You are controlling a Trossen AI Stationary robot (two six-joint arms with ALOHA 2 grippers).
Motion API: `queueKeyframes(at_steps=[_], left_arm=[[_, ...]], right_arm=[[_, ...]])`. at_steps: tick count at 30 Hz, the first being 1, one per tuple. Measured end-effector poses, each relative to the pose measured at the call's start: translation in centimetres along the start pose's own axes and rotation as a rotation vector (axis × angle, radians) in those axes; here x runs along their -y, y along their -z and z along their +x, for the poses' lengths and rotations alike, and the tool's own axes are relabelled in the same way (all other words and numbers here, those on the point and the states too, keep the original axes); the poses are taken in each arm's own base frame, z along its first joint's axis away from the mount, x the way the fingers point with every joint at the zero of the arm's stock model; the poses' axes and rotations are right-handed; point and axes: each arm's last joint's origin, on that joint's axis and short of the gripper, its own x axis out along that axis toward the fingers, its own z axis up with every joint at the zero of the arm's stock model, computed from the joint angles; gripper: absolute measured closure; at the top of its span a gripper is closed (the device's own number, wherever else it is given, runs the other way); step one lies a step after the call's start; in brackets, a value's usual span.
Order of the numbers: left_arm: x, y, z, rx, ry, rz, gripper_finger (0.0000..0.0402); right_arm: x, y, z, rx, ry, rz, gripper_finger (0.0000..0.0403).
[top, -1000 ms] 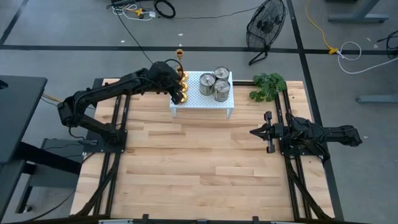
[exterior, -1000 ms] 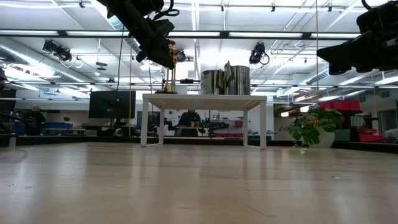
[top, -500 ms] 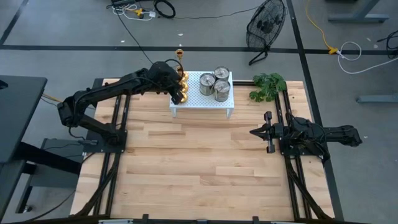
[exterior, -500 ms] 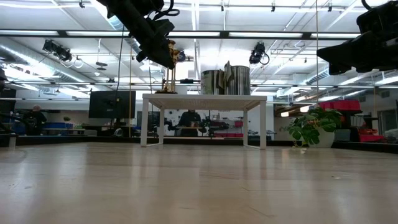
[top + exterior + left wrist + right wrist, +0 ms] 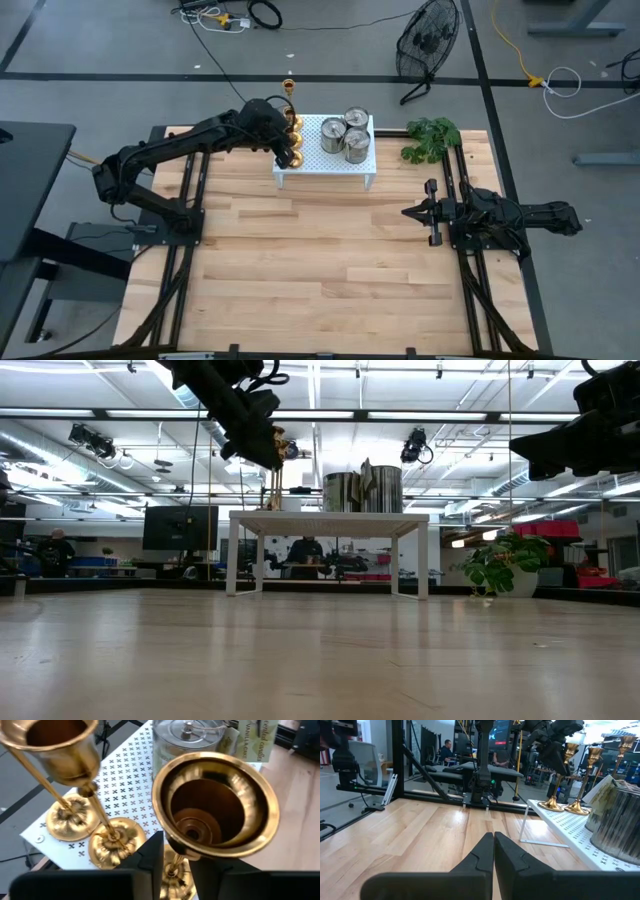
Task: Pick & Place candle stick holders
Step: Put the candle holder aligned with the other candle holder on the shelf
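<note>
1. The table (image 5: 300, 260) carries a white perforated rack (image 5: 330, 160) at its far edge. All three candle stick holders stand on the rack.
2. My right gripper (image 5: 412, 212) waits raised over the table's right side, well apart from the rack, with its fingers (image 5: 485, 852) pressed together on nothing.
3. My left gripper (image 5: 285, 150) is at the rack's left end. Its fingers (image 5: 152, 860) stand narrowly parted either side of a gold stem, with a slight gap showing.
4. Three silver cans cluster on the rack's right half. I judge them heavier and stable, and smooth enough to slip, so they are best taken across the body.
5. Three gold holders are at the left end. The nearest one (image 5: 215, 805) is between my fingers, and two others (image 5: 67, 820) (image 5: 112, 840) are just beside it.
6. I judge the gold holders light, rigid, top-heavy and slick. The place to grip is the slim stem low down, near the round base, keeping the holder upright.
</note>
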Motion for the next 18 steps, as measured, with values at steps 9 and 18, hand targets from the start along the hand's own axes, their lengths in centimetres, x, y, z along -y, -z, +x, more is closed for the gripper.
queueKeyframes(at_steps=[9,18], left_arm=[[-0.05,0.01,0.00,0.000,-0.025,0.002,0.0274],[-0.08,0.31,-0.01,-0.031,-0.028,0.002,0.0220]], right_arm=[[0.00,0.00,0.00,0.000,0.000,0.000,0.0385],[0.00,0.00,0.00,0.000,0.000,0.000,0.0385]])
